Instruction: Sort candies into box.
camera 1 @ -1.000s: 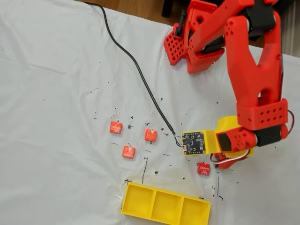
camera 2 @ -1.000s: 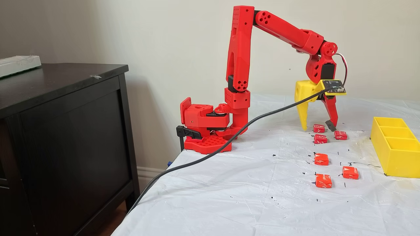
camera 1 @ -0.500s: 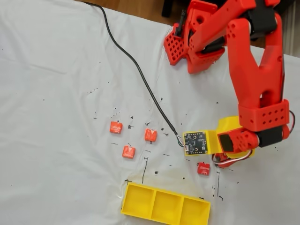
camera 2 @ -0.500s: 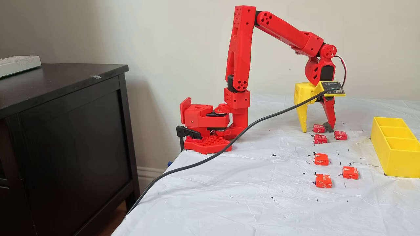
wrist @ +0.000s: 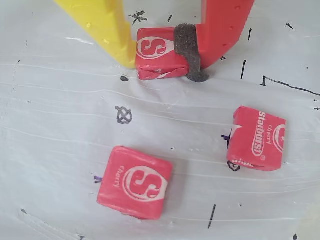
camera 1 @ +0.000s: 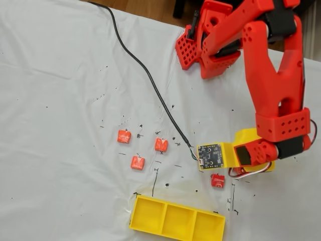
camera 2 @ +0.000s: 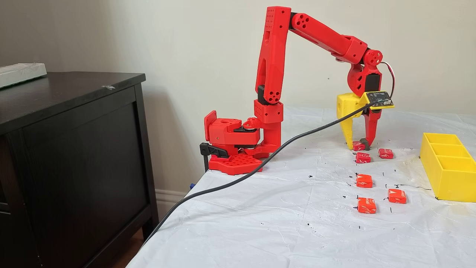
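In the wrist view my gripper (wrist: 161,67) is shut on a red-orange candy (wrist: 155,50) that rests on the white cloth. The yellow finger (wrist: 107,25) presses its left side and the red finger's foam pad (wrist: 189,50) its right. Two more candies (wrist: 135,182) (wrist: 256,138) lie loose nearer the camera. From the side, the gripper (camera 2: 358,147) stands tips-down on the cloth around the candy (camera 2: 357,145), with several candies (camera 2: 364,181) spread in front of it. The yellow box (camera 2: 446,175) stands at the right, and its three sections (camera 1: 175,204) hold nothing.
A black cable (camera 1: 145,70) runs across the cloth to the wrist camera board (camera 1: 210,155). The red arm base (camera 2: 232,149) is clamped at the table's back edge. A dark cabinet (camera 2: 74,149) stands off the table to the left. Small black ink marks dot the cloth.
The fingers, spread wide around the candy one second ago, have closed onto it. The wrist has shifted slightly. The other candies and the box have not moved.
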You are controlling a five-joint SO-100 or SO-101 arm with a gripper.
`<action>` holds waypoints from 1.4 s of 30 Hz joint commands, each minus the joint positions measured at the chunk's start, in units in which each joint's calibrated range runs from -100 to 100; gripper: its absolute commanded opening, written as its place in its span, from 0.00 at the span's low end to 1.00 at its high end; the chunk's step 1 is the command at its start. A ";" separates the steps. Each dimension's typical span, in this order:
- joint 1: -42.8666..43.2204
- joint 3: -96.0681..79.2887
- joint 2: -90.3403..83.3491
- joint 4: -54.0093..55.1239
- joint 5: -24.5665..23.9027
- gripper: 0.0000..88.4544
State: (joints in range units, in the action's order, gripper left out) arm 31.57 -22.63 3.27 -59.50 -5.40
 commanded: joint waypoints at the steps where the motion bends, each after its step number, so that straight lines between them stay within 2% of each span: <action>1: 0.95 1.82 -0.21 0.19 0.00 0.00; 11: 0.13 4.83 -17.52 -8.49 0.59 0.00; 15: -3.67 14.39 -23.11 -14.31 2.34 0.00; 20: -9.38 23.13 -24.98 -14.22 5.37 0.00; 29: -18.35 29.95 -19.38 -5.87 9.08 0.00; 42: -18.08 28.95 -8.86 7.55 8.30 0.00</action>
State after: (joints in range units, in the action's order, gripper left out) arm 12.31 1.27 -4.88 -56.59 2.86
